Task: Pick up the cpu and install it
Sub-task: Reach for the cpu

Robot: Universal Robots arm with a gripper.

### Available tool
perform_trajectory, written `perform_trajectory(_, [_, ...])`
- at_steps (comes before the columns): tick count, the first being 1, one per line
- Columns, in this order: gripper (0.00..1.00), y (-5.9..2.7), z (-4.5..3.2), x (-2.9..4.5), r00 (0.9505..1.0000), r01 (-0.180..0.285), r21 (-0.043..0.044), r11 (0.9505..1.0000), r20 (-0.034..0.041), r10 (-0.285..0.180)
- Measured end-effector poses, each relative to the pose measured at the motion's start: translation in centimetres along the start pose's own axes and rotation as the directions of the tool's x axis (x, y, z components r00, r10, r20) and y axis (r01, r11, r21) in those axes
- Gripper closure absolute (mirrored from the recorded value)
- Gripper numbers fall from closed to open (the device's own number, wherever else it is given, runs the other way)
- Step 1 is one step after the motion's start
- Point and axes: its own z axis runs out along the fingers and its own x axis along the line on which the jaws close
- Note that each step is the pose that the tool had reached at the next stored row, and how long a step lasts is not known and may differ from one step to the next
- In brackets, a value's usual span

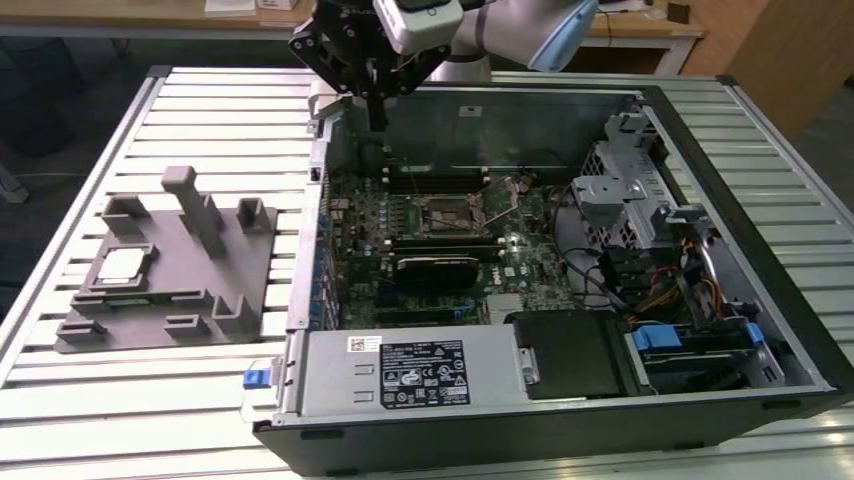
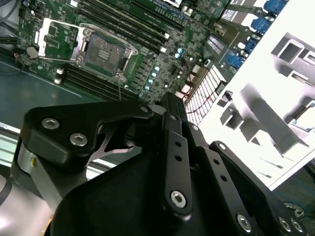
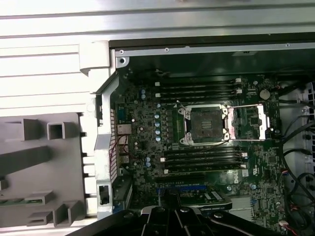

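Presently my black gripper (image 1: pixel 380 112) hangs over the far edge of the open black computer case (image 1: pixel 534 440), toward the exterior view's left; it is closed.

The small flat square cpu (image 1: pixel 123 265) with its pale silver metal top lies flat in a shallow seat on the big grey plastic fixture (image 1: pixel 134 312) with upright posts; that fixture sits on the slatted metal table (image 1: pixel 200 100) just beside the case, on the exterior view's left, and the cpu is well apart from my gripper.

Inside the case the green motherboard (image 1: pixel 527 270) lies flat; near its middle is the square dark socket (image 1: pixel 447 212), seen in the first wrist view (image 3: pixel 204 123) and in the second wrist view (image 2: pixel 103 51) as well. Its silver metal retention frame (image 3: pixel 251 120) is swung back and lies beside it, so the socket's dark face is uncovered; long black memory slots (image 3: pixel 202 88) run along two opposite sides of it.

In the first wrist view the grey fixture (image 3: pixel 39 162) lies outside the case wall; in the second wrist view my gripper's black linkage (image 2: pixel 170 147) stands between the camera and the motherboard.
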Motion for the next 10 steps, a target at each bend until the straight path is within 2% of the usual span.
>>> perform_trajectory(10, [0.89, -0.06, 0.0, 0.79, 1.0, 0.0, 0.0001, 1.0, -0.0001, 0.0])
